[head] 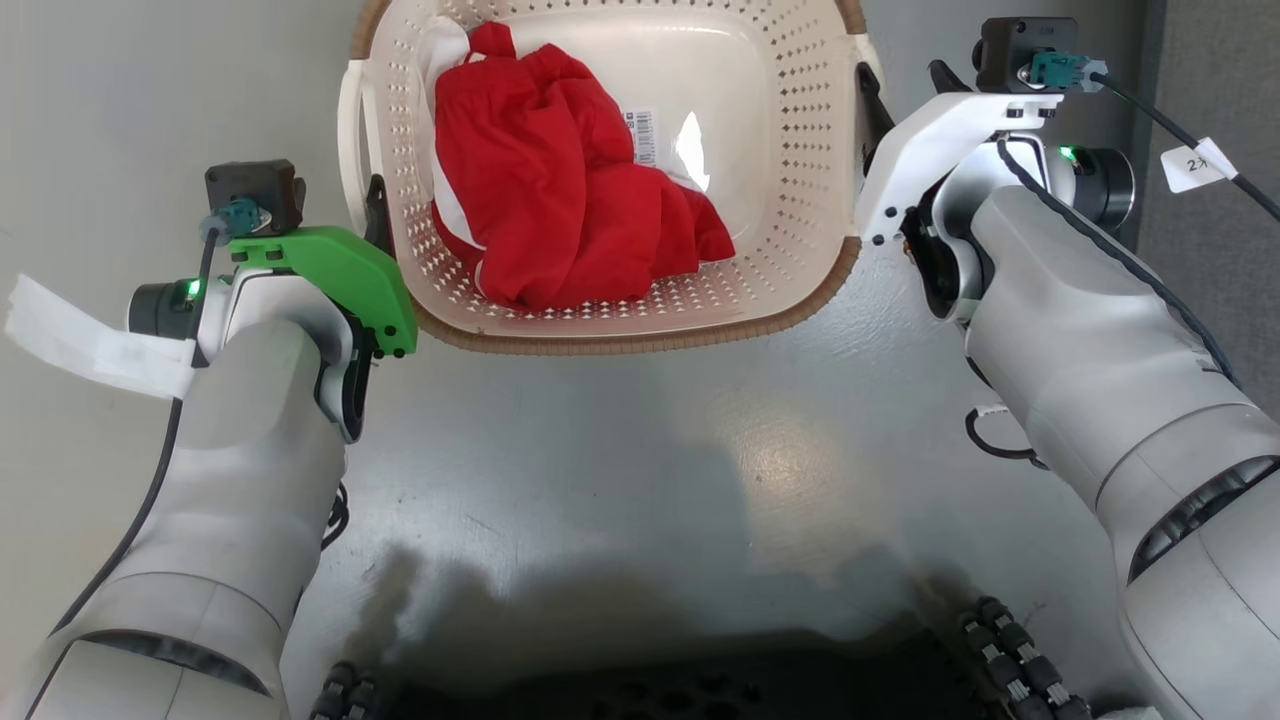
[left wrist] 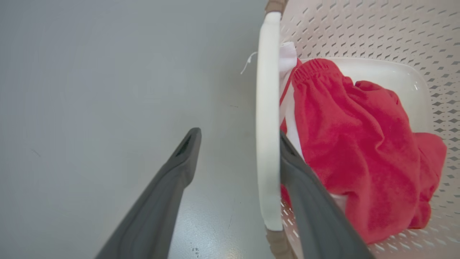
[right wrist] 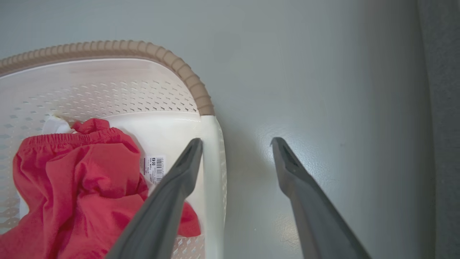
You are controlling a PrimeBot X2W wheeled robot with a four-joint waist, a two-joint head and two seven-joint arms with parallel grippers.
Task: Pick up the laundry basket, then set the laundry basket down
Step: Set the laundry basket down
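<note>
Head view, looking down on a glossy grey table top (head: 640, 420). At the left, the pale left forearm (head: 250, 450) reaches up and inward, bent at the wrist, with a green mount (head: 340, 270) at its end. The left gripper (left wrist: 238, 133) is spread wide across the basket's left handle (left wrist: 267, 126): one dark finger is outside over the table top, and the other is inside, just beside the handle, nothing squeezed.

At top centre the laundry basket (head: 800, 130) rests on the table top between the two arms, cream-white with perforated walls and a brown woven-look rim (head: 620, 340). A crumpled red garment (head: 560, 190) with white trim lies in its left half, next to a barcode label (head: 645, 135) on the basket's bottom.

At the right, the pale right forearm (head: 1080, 340) angles up and inward to a white mount (head: 940, 140). The right gripper (right wrist: 236, 141) is also spread apart, straddling the right handle (right wrist: 215, 162): its inner finger lies just beside the handle, and its outer finger stands apart over the table top.
</note>
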